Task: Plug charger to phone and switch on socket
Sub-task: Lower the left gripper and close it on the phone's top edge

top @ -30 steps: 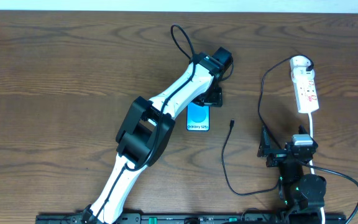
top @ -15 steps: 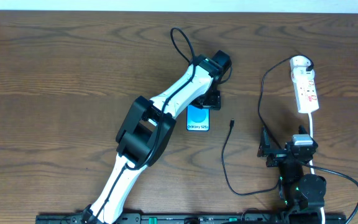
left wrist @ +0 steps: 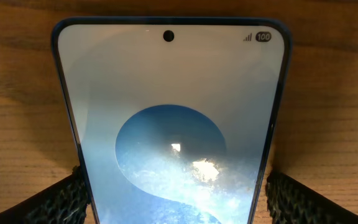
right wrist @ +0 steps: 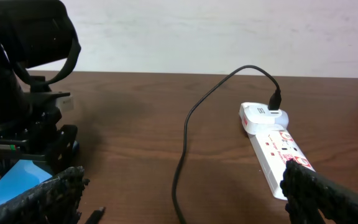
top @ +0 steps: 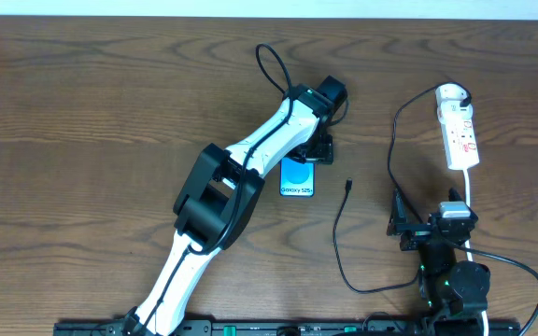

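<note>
Slim blue-and-white smartphone [top: 297, 175] flat on desk [top: 82, 140], long axis near-far, far end clamped by left gripper [top: 314, 149]. Thin black charger cable's connector tip [top: 348, 185] just right of smartphone; right gripper [top: 432, 226], wide open, farther from tip than left.

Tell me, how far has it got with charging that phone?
Early. Done: the charger sits plugged into the power strip. In hand: the left pincer grips the phone by its edges. Left: the connector tip lies loose beside the phone; the right pincer is open, empty; switching remains.
</note>
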You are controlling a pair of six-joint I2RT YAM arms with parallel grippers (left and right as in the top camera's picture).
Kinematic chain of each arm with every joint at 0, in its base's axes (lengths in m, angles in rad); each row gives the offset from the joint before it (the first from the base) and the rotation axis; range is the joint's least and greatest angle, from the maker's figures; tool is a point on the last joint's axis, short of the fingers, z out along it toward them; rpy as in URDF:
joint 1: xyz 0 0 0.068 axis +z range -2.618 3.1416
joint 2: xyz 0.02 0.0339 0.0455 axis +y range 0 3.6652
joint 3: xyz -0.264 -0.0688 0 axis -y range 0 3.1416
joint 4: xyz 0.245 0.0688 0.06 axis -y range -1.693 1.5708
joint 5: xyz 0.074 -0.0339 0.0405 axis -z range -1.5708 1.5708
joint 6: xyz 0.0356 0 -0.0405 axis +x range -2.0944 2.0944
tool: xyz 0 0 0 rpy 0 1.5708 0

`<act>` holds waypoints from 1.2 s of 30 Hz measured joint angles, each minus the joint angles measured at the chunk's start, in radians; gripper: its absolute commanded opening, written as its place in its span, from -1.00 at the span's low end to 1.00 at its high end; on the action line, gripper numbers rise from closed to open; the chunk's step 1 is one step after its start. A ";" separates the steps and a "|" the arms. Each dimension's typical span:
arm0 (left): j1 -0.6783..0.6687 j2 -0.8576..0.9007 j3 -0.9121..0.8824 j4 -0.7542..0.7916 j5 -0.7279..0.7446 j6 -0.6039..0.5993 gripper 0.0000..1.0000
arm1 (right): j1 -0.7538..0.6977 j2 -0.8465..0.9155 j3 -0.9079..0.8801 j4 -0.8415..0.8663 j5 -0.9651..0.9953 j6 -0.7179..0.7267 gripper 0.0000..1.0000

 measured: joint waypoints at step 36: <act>0.001 0.000 -0.001 -0.011 0.006 0.000 0.64 | 0.000 0.000 0.000 0.000 0.000 0.000 0.98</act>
